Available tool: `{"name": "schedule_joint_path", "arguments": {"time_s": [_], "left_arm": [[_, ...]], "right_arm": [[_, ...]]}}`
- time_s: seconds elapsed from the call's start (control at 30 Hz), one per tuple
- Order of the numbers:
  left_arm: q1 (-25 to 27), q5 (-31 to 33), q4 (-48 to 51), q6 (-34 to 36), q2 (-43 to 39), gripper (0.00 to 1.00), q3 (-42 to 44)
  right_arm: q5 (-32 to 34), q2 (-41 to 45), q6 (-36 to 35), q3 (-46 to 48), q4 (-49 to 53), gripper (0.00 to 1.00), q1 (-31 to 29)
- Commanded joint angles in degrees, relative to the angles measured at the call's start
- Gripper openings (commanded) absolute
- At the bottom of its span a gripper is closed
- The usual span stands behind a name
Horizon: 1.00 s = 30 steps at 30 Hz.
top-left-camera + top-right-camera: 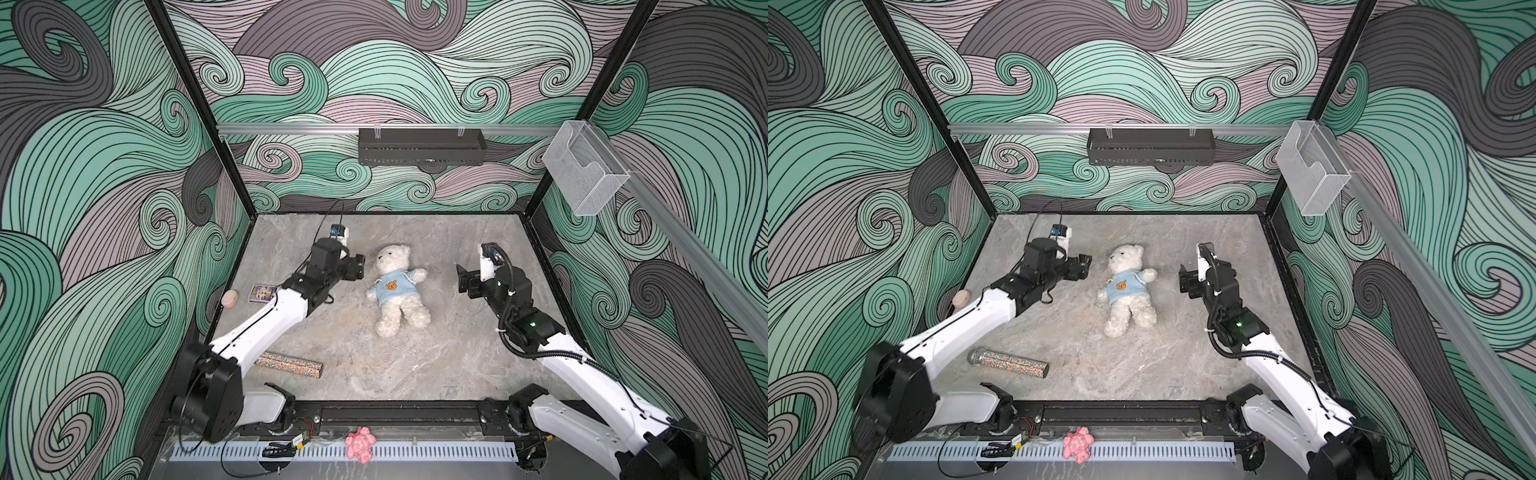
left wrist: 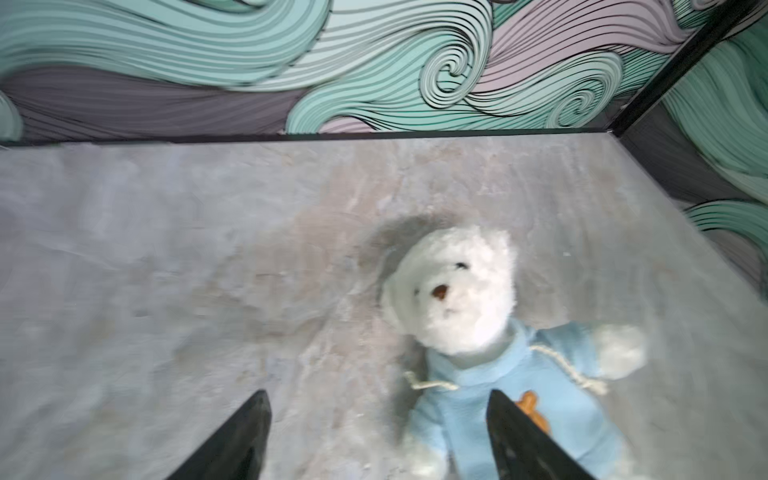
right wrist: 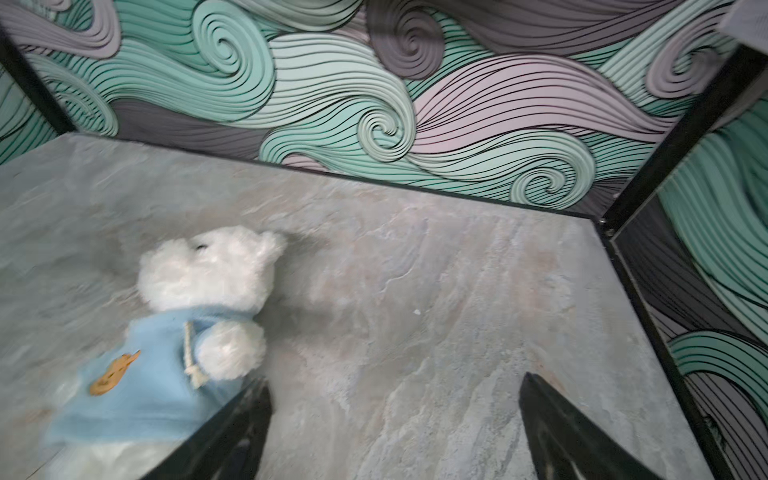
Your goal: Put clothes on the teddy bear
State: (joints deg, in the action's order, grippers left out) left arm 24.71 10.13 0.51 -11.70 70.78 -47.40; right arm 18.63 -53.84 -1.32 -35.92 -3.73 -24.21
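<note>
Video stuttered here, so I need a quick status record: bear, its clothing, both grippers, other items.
bear: fluffy white plush teddy bear lies face up on the grey stone-look table, head toward the back wall
clothing: light blue shirt with orange bear patch covers its torso; legs bare
left gripper: open, empty, beside the bear's head, not touching
right gripper: open, empty, off the bear's other side, not touching
other items: glittery cylinder and small purple box at table's left; pink lumpy toy on the front ledge

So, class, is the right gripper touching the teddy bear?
Apart. In a top view, bare table shows between the right gripper and the teddy bear.
</note>
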Motion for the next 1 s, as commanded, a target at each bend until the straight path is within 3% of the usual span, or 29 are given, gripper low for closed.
{"name": "schedule_joint_path", "arguments": {"time_s": [0.0,0.17,0.3,0.5,0.7,0.83,0.9,0.97], "left_arm": [[-1.67,15.32,-11.17,6.17,-7.05,0.99,8.12],[-7.74,22.44,-16.27,7.16,-11.4,0.99,16.15],[-12.5,22.92,-24.31,9.67,-5.63,0.99,20.29],[-17.44,15.91,-35.03,12.37,4.88,0.99,24.0],[-19.63,9.35,-33.74,12.39,7.92,0.99,21.14],[-22.38,7.83,-42.88,11.21,14.4,0.99,22.86],[-23.97,4.48,-41.88,9.59,14.95,0.98,22.84],[-24.09,2.3,-46.28,11.67,17.0,0.99,23.72]], "right_arm": [[11.27,-0.41,-4.17,4.27,-6.21,0.99,2.2],[13.11,-4.02,-3.85,6.82,-8.97,0.99,7.82],[10.21,-7.4,-3.99,10.17,-14.27,0.99,11.69],[4.63,-14.15,-1.56,16.22,-26.97,0.99,15.95],[0.76,-20.25,-2.27,14.06,-30.76,0.99,17.42],[-3.14,-23.77,-1.46,13.93,-37.22,0.99,19.12],[-6.73,-25.6,-0.07,13.11,-37.19,0.99,20.52],[-9.08,-30.04,0.6,14.79,-44.4,0.99,21.5]]}}
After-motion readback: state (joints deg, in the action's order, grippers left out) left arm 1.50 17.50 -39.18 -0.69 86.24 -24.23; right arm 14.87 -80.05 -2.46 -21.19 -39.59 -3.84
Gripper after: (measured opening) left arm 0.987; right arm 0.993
